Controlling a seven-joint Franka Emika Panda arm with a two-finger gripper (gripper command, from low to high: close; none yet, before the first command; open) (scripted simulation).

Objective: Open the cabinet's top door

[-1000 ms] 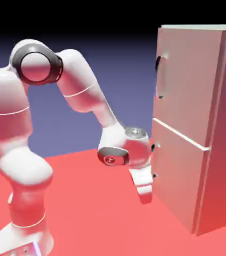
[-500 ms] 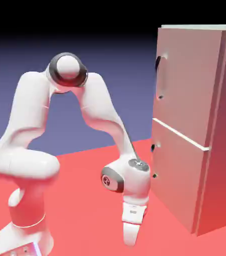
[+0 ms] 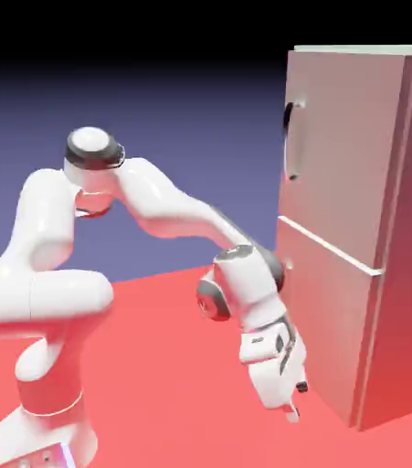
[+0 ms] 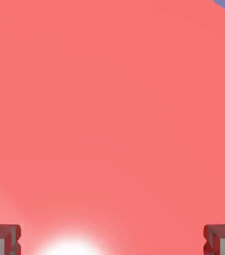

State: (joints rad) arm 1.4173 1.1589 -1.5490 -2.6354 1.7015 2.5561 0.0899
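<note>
The cabinet [image 3: 401, 274] stands tall and pale grey-beige at the exterior view's right. Its top door [image 3: 342, 155] is shut flat, with a dark curved bar handle [image 3: 291, 142] near its left edge. My gripper [image 3: 290, 405] hangs low, pointing down at the red table, just left of the lower panel [image 3: 328, 320] and well below the handle. In the hand view the gripper [image 4: 112, 241] is open: the two grey fingertips [image 4: 2, 239] sit far apart at the bottom corners with only red table between them. The cabinet does not show in the hand view.
The red table [image 3: 154, 366] runs from the robot's base [image 3: 45, 430] to the cabinet's foot. My wrist and forearm [image 3: 246, 292] cover the lower panel's left edge, hiding its knobs.
The hand dipped down toward the table, then swung right and slightly up, ending close to the cabinet's lower panel. The elbow dropped and shifted right overall. The jaws stayed open.
</note>
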